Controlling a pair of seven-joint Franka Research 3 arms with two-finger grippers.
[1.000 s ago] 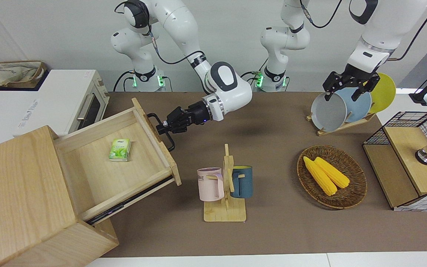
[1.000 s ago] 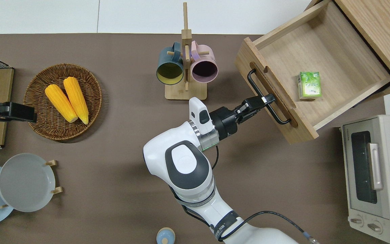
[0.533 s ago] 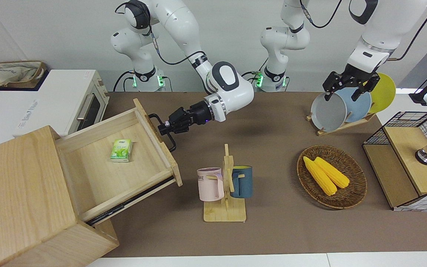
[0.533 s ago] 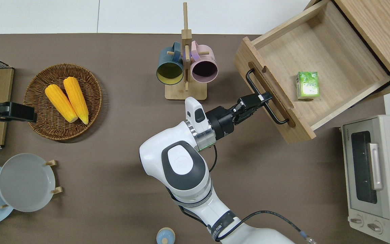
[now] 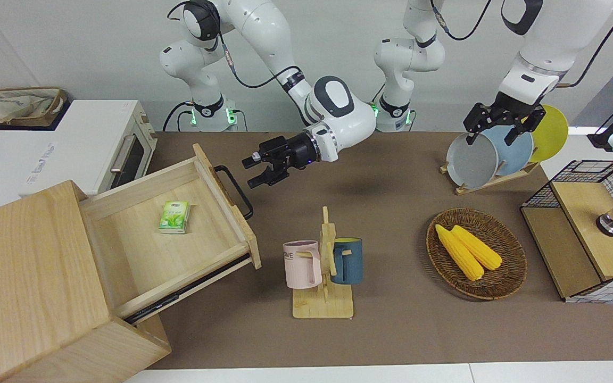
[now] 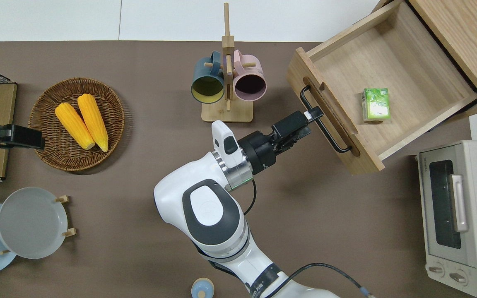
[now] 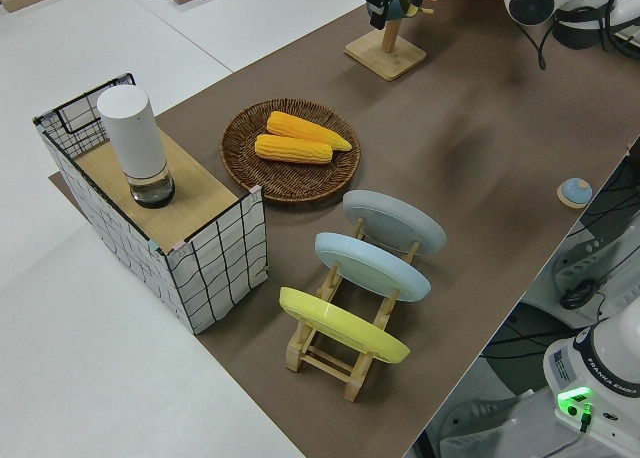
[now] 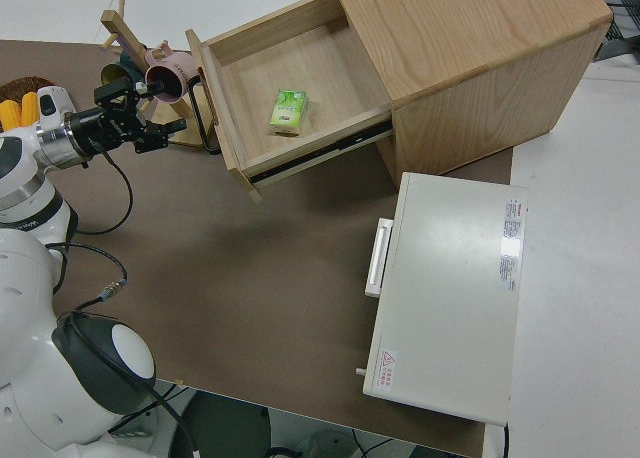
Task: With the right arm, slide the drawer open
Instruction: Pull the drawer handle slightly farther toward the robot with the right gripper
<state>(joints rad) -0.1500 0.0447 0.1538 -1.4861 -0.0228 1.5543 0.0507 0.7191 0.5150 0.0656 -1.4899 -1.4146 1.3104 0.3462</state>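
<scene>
We see the drawer (image 5: pixel 168 234) pulled out over the brown table mat (image 5: pixel 391 319); our right gripper (image 5: pixel 254 170) hangs beside its handle (image 5: pixel 234 191), fingers spread, left arm parked, its grip unclear.

Right pincer (image 5: pixel 252 170) now off the drawer handle (image 5: pixel 233 190), jaws apart.

The drawer (image 6: pixel 387 78) stands pulled out of the cabinet (image 5: pixel 30 276) at the right arm's end of the table (image 6: pixel 139 215). A tissue packet (image 6: pixel 376 104) lies in it. The toaster oven (image 6: pixel 458 215) sits beside the cabinet, nearer to the robots. The mug rack (image 6: pixel 227 82) stands between the drawer and the corn basket (image 6: pixel 77 124). The plate rack (image 5: pixel 498 154) stands nearer to the robots than the basket.
</scene>
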